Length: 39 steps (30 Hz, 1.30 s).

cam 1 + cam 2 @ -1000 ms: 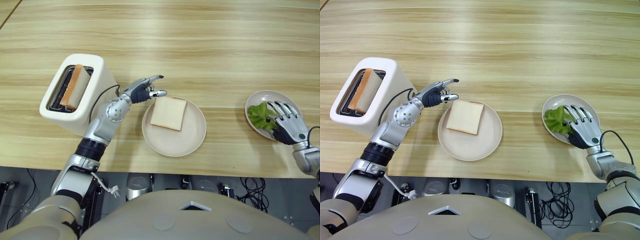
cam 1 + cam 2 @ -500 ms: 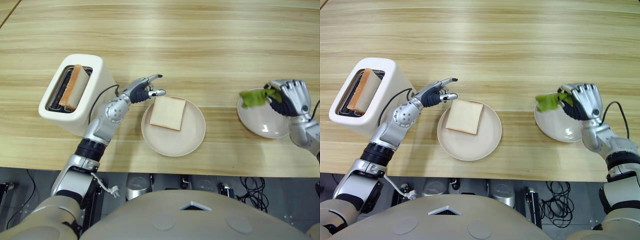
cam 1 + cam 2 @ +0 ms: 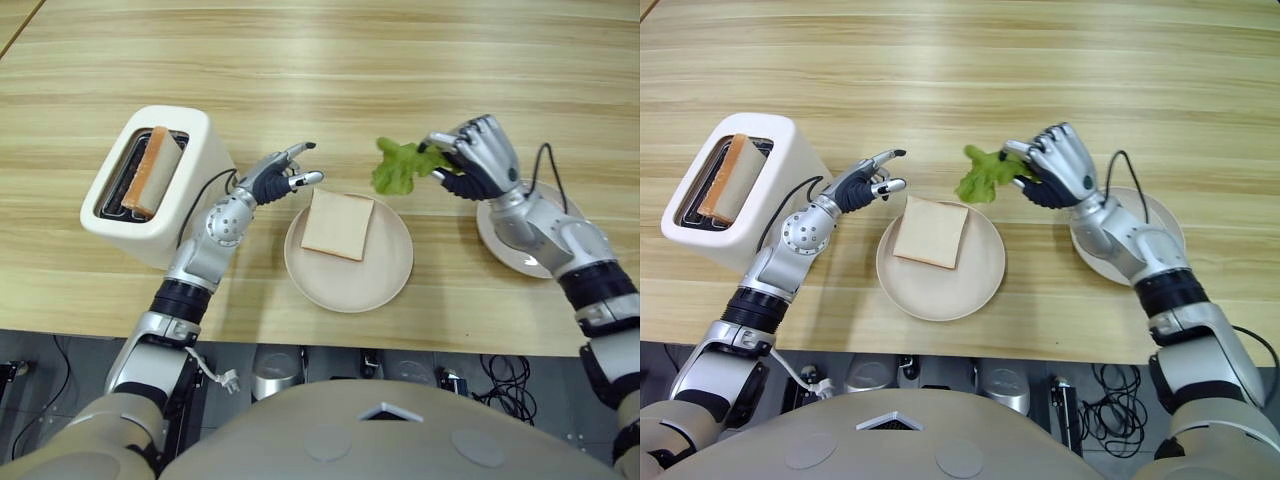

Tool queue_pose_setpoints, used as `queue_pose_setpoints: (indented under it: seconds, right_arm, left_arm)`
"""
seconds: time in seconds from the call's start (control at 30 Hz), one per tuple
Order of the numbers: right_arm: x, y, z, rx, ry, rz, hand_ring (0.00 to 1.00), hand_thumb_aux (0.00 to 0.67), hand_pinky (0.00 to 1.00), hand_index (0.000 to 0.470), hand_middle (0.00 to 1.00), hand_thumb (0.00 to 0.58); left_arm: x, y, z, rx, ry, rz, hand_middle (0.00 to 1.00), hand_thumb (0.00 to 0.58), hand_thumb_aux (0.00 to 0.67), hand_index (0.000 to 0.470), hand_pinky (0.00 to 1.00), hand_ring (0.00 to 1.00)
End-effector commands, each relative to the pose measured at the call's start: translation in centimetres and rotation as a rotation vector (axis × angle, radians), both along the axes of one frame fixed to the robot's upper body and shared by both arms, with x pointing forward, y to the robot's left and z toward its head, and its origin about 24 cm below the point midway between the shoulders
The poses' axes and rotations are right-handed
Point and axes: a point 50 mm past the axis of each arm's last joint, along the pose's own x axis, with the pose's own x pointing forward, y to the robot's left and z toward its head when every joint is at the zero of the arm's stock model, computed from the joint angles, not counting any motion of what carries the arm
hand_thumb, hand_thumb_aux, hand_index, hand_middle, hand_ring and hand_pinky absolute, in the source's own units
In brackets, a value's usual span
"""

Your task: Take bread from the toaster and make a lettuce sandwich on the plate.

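From where I stand, the right hand is closed on a lettuce leaf, pinched by one edge so it dangles free, just above the plate rim at one o'clock. I'd guess it is lined up to drop onto the bread slice lying there. The small dish sits at three o'clock. The left hand, fingers mostly curled and empty, waits at ten o'clock, towards the toaster, where a second slice stands ready for the top.

A gap between left hand (fingers mostly curled) and lettuce leads to the plate.
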Motion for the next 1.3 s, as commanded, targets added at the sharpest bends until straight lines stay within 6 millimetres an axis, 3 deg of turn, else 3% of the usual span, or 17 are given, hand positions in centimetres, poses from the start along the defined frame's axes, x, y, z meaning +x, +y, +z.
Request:
queue_pose_setpoints:
  seconds: [0.03, 0.33, 0.6, 0.93, 1.3]
  right_arm:
    - [0.3, 2.0, -1.5, -0.057, 0.047, 0.065, 1.0, 0.67, 1.0, 0.46, 1.0, 0.58]
    - [0.8, 6.1, -3.7, -0.104, 0.118, 0.176, 1.0, 0.67, 1.0, 0.46, 1.0, 0.58]
    - [0.8, 8.0, -5.1, -0.138, 0.171, 0.221, 1.0, 0.67, 1.0, 0.46, 1.0, 0.58]
    - [0.5, 7.5, -7.7, -0.281, 0.323, 0.224, 1.0, 0.67, 1.0, 0.46, 1.0, 0.58]
    - [-1.6, 4.2, -10.1, -0.494, 0.541, 0.243, 1.0, 0.67, 1.0, 0.46, 1.0, 0.58]
  left_arm:
    - [0.2, 0.9, 1.0, -0.062, -0.062, 0.064, 1.0, 0.0, 0.0, 0.0, 1.0, 1.0]
    - [0.8, 1.2, 3.7, -0.223, -0.22, 0.152, 1.0, 0.0, 0.0, 0.0, 1.0, 1.0]
    - [0.9, 0.1, 2.3, -0.228, -0.159, 0.127, 1.0, 0.0, 0.0, 0.0, 1.0, 1.0]
    - [0.5, -0.5, 1.5, -0.219, -0.128, 0.105, 1.0, 0.0, 0.0, 0.0, 1.0, 1.0]
    - [0.3, -0.4, 1.5, -0.213, -0.121, 0.1, 1.0, 0.0, 0.0, 0.0, 1.0, 1.0]
